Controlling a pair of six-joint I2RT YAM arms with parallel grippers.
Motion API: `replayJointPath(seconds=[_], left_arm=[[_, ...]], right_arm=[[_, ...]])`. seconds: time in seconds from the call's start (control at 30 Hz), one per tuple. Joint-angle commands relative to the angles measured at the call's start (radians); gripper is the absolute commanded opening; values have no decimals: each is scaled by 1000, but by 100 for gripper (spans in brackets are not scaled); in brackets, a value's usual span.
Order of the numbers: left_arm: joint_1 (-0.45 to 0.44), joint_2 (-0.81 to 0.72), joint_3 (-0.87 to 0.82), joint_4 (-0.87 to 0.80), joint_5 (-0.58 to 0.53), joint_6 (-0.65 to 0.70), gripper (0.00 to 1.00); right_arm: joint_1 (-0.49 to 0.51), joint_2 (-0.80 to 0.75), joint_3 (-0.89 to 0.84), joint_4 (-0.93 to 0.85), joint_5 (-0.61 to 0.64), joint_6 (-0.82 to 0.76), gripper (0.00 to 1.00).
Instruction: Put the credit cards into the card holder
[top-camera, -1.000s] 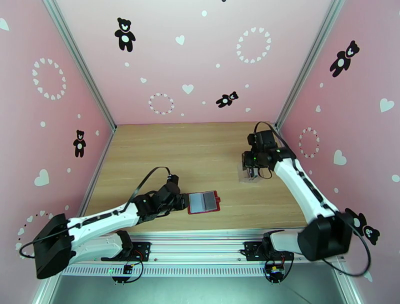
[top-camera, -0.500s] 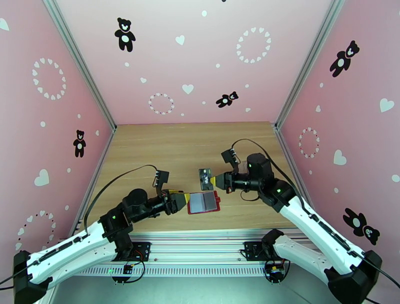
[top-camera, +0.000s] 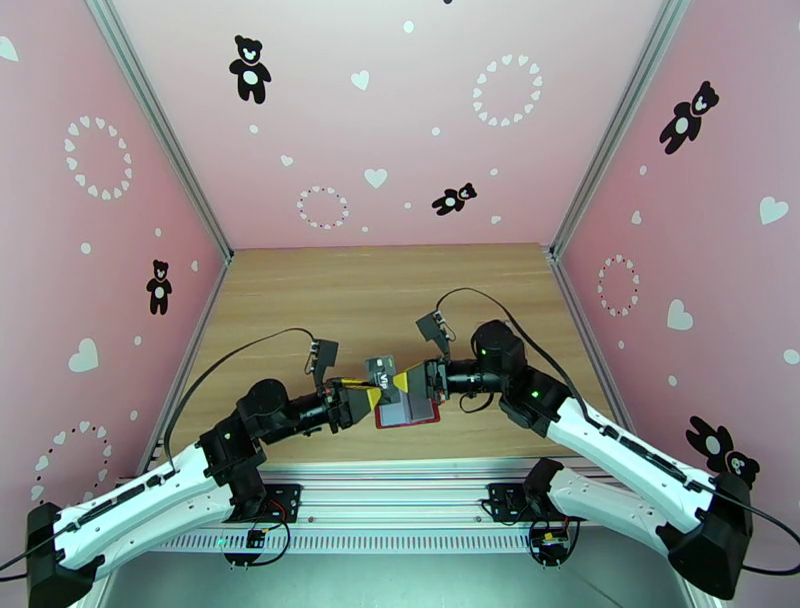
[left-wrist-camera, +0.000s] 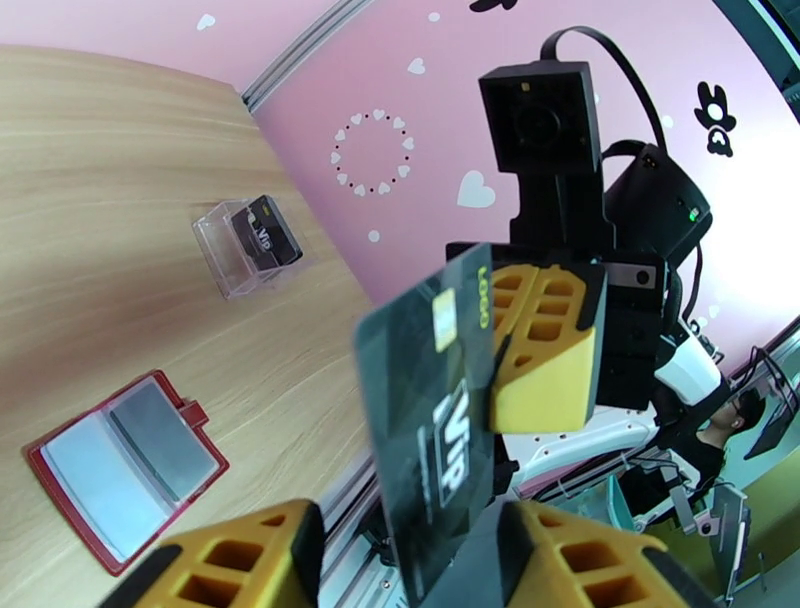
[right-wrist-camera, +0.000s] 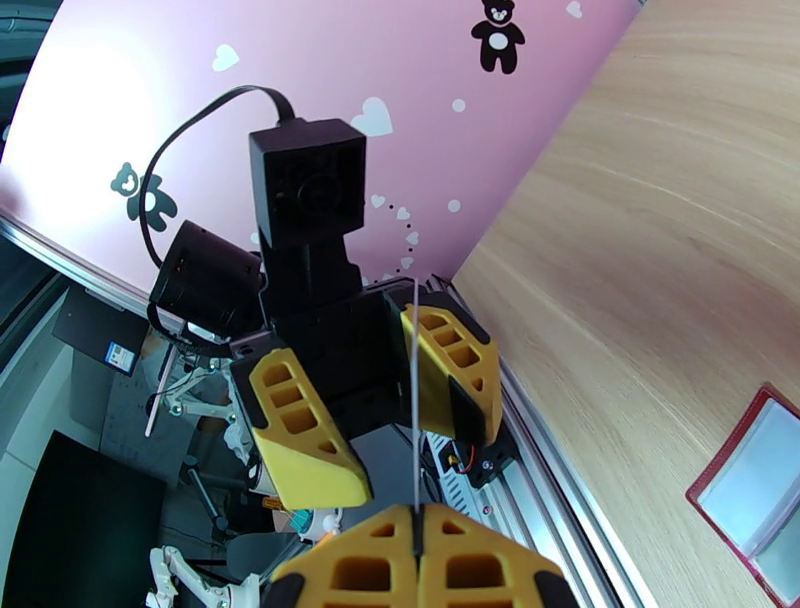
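Note:
The card holder (top-camera: 418, 412) lies open on the table, dark red with greyish pockets (left-wrist-camera: 130, 465), and its corner shows in the right wrist view (right-wrist-camera: 760, 480). Just above its left edge my right gripper (top-camera: 402, 382) is shut on a dark grey credit card (top-camera: 381, 368) printed "VIP" (left-wrist-camera: 430, 420). In the right wrist view the card is edge-on (right-wrist-camera: 415, 400). My left gripper (top-camera: 372, 393) faces the right one, open, and the card's free end reaches in between its fingers (left-wrist-camera: 240, 560). A gap remains on one side of the card.
A clear plastic box (left-wrist-camera: 245, 250) with another dark "VIP" card in it stands on the table beyond the card holder. Pink walls close in the table on three sides, and a metal rail (top-camera: 400, 490) runs along the near edge.
My right arm has swung from the back right to the centre, carrying the card to just over the card holder. My left gripper has lifted off the card holder, and its fingers now stand either side of the card.

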Motion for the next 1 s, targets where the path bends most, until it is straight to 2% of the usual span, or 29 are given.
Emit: replayJointPath(seconds=[0.0,0.17,0.23,0.3,0.87,0.97], left_arm=[[4,1,-2,39,34,-32,33],[4,-16,-21,54,45,-72,11],[4,-26,-27,53,47,-76,5],[5,-33,-30,44,49,-76,1],[3,20,-13,50,114,-80,0],[3,28,-13,47,111,-81,0]], right_arm=[[16,16,-7,41,-10,8,0],[27,11,-15,40,-6,-21,0],[31,4,-19,41,-10,-38,10],[32,-5,-23,56,-28,-43,15],[56,-19,-23,89,-46,-58,16],[62,-20,-23,94,-49,-56,12]])
